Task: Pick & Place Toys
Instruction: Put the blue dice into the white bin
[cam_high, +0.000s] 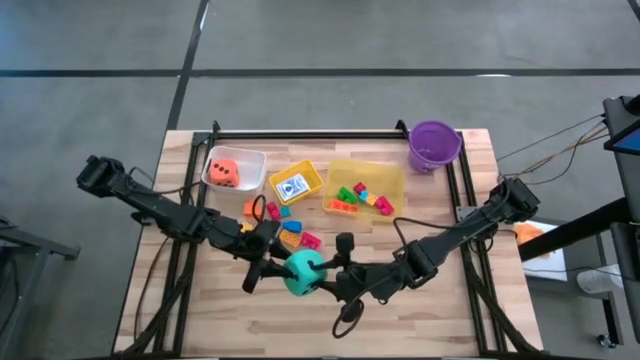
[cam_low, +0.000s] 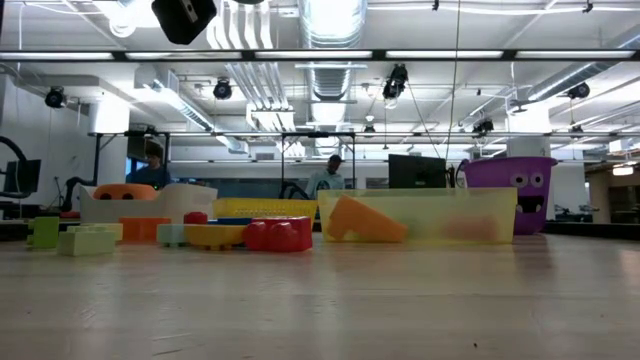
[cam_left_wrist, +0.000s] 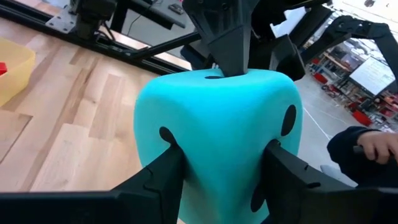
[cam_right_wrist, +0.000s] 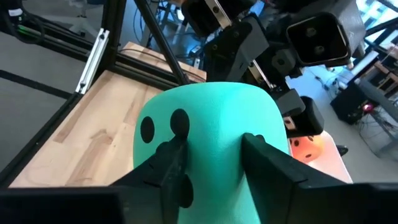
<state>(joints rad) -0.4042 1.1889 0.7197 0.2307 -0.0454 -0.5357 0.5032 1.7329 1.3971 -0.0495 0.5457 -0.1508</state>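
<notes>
Die: large teal dotted foam die (cam_high: 303, 272), raised off the wooden table (cam_high: 180, 300), six o'clock of centre.
Left gripper (cam_high: 287, 270): fingers pressed on die's sides.
Right gripper (cam_high: 322, 276): likewise gripping it.

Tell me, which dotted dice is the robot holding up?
The teal dice, gripped between the left gripper and right gripper. The orange dice sits in its clear bin.

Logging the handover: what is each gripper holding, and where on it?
Both hold the teal die. The left gripper presses two opposite dotted faces; the right gripper pinches it from the opposite side, likewise across two faces.
</notes>
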